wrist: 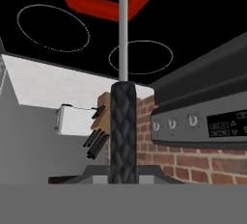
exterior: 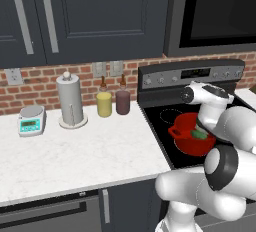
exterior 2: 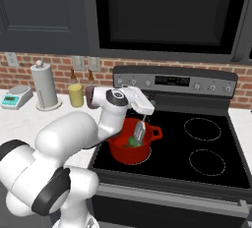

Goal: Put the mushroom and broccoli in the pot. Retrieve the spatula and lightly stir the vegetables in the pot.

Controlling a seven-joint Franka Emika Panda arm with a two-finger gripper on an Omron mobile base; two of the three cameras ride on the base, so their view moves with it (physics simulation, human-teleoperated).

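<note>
With the hand [exterior 2: 143, 119] clenched on the spatula [exterior 2: 140, 132], its head down in the pot [exterior 2: 129, 148] at the stove's [exterior 2: 206, 173] front-left burner, stir gently around the broccoli [exterior 2: 133, 142] without tipping the pot.

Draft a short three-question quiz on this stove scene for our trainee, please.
1. True or false: the hand is shut on the spatula.
2. Where is the broccoli? A) on the counter B) inside the pot C) on a rear burner
3. Fill in: the spatula's head reaches down into the red ____.

Key: 1 true; 2 B; 3 pot.
</note>
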